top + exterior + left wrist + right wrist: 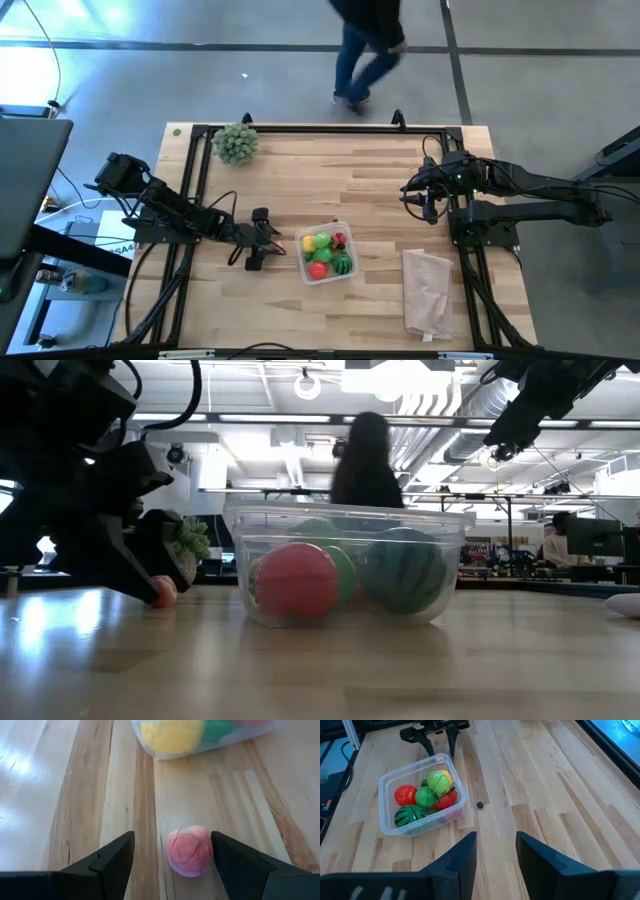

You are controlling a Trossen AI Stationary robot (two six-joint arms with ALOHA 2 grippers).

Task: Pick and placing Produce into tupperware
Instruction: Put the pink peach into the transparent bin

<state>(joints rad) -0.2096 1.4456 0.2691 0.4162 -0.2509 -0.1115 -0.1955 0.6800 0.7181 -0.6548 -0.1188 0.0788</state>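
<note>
- Left hand [172, 855] of mine is low on the tabletop [380, 180], fingers spread wide around a pink toy fruit [190, 851], not yet closed on it.
- Just beside it, near the tabletop's middle, sits the tupperware [326, 252] holding the other produce [427, 795].
- My right hand [428, 200] hangs raised near the right edge, fingers partly apart, holding nothing.

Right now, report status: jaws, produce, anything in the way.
Left gripper low on table, jaws open around pink fruit, not closed. Right gripper raised, empty. Other produce in tupperware. Path to tupperware looks clear.
</note>
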